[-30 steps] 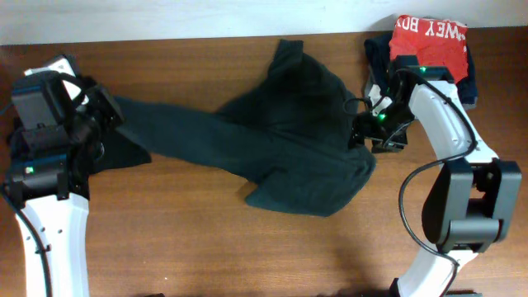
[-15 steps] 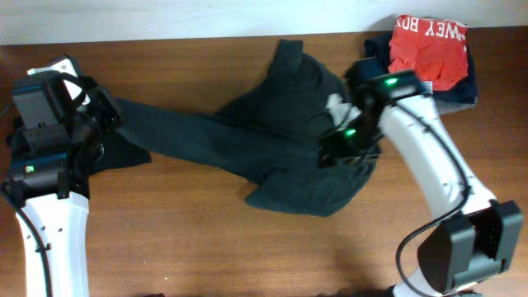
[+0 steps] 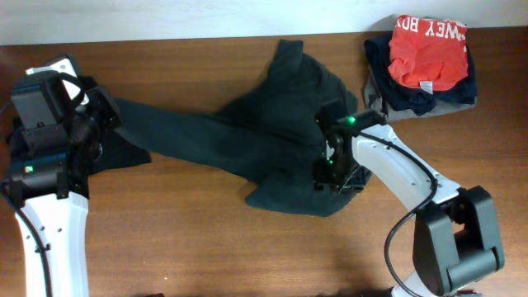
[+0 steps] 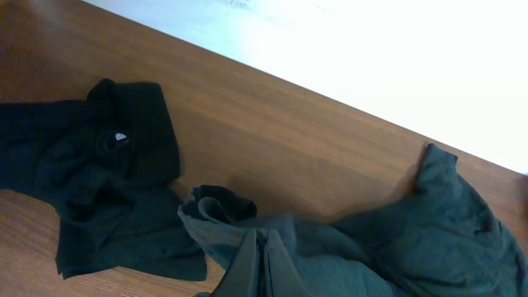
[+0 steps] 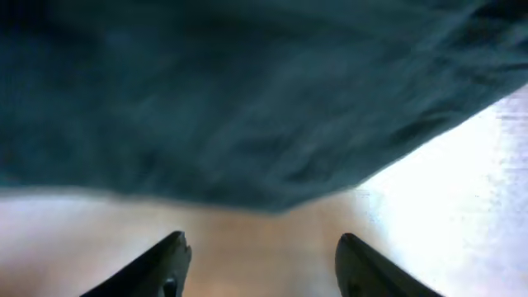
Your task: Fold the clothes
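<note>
Your left gripper [image 3: 110, 122] was clamped shut on one end of the crumpled dark green cloth T-shirt [image 3: 280, 140]. The shirt lay stretched across the middle of the brown wooden table [image 3: 190, 247]. Your right gripper [image 5: 262, 247] sat at the shirt's right side, jaws partly apart, gripping nothing. A black crumpled garment [image 4: 107, 173] lay beside your left arm.

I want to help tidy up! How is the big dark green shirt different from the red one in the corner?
The dark green shirt lies rumpled and stretched across the table; the red shirt sits folded on a pile. The green one looks plain; the red one has white letters. The left pincer pinches the green one; nothing holds the red one. Both are soft cloth.
</note>
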Robot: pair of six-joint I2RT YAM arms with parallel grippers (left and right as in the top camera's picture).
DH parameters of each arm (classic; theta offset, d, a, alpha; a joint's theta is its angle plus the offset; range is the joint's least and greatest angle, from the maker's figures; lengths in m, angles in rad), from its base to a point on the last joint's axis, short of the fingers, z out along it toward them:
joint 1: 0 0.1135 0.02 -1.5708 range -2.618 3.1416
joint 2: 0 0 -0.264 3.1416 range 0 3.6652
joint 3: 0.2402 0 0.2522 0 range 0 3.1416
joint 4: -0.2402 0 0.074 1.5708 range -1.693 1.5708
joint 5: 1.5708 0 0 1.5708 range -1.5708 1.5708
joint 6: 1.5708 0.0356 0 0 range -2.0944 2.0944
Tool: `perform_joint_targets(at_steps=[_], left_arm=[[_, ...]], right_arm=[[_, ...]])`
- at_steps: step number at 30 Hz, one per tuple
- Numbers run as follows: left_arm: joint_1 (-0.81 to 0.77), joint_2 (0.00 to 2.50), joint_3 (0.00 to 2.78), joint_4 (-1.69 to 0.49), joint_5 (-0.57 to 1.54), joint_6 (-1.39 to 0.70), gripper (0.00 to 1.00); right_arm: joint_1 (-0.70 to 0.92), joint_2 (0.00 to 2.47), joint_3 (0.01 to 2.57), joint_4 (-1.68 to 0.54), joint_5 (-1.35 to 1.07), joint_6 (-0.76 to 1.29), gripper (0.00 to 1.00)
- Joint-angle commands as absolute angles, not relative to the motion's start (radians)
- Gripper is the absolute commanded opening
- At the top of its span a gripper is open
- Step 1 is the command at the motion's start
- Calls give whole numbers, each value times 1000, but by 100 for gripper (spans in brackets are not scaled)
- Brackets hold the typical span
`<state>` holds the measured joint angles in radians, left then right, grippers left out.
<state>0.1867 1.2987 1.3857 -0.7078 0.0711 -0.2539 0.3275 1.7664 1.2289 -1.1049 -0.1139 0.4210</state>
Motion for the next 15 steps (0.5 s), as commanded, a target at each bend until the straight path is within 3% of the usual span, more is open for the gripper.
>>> perform_joint_targets(at_steps=[1,15], left_arm=[[194,1292,1385,-712,64,-237,1],[192,1296,1385,-738,64,-230,1]], right_arm=[[262,1758,1161,-1037,-51,531,58],[158,1758,1032,-939,-45,529,54]])
